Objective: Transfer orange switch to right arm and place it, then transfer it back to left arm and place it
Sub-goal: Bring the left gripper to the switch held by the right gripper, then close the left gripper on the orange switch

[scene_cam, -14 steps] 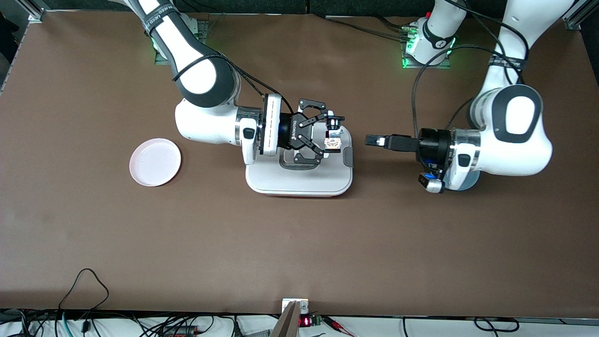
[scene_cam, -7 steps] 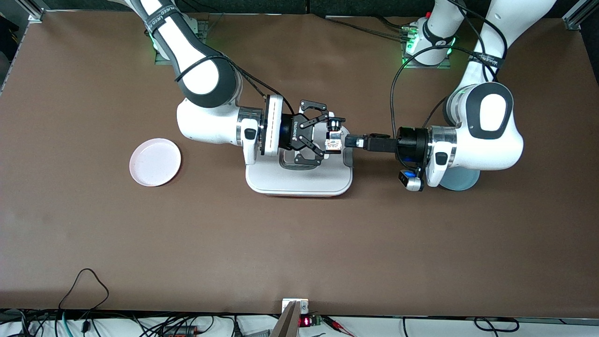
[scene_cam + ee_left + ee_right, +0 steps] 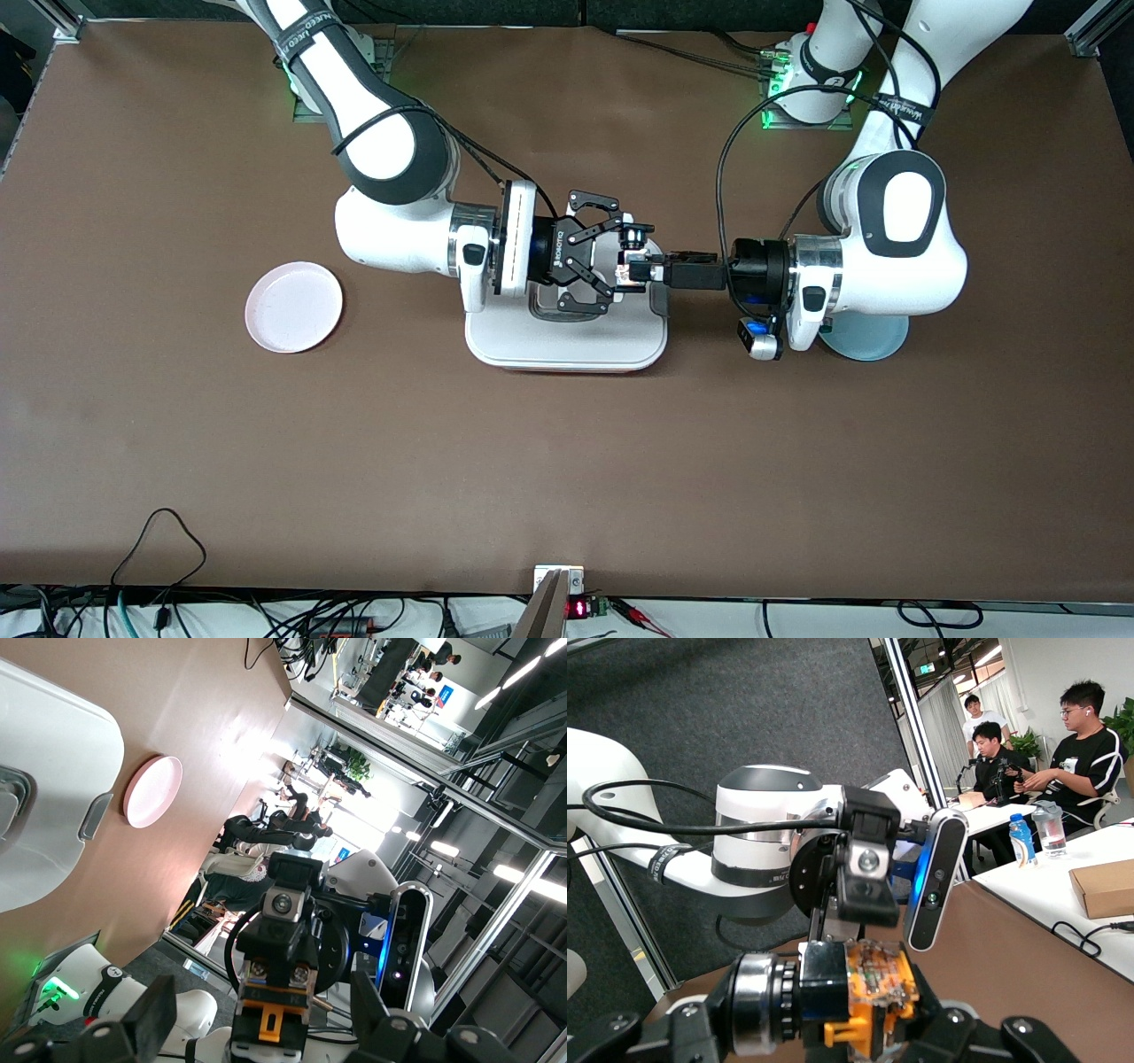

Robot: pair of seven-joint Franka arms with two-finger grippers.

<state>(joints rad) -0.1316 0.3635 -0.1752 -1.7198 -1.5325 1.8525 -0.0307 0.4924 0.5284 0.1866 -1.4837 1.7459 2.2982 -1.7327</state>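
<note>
arms: two, both reaching in over the box (image 3: 567,341), grippers facing each other
right gripper (image 3: 620,257): holds the switch (image 3: 631,270) between its fingers, up over the box lid
left gripper (image 3: 651,270): at the switch; fingers either side of it, can't tell if they grip
switch: one, orange and black, also seen at (image 3: 873,988)
box: one, white, mid-table
plates: two, pink plate (image 3: 293,307) toward right arm's end, blue plate (image 3: 873,341) under left arm

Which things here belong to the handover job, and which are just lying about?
Job:
- orange switch, held in right end effector above box
- left end effector, at the switch

Lying about:
- pink plate
- blue plate
</note>
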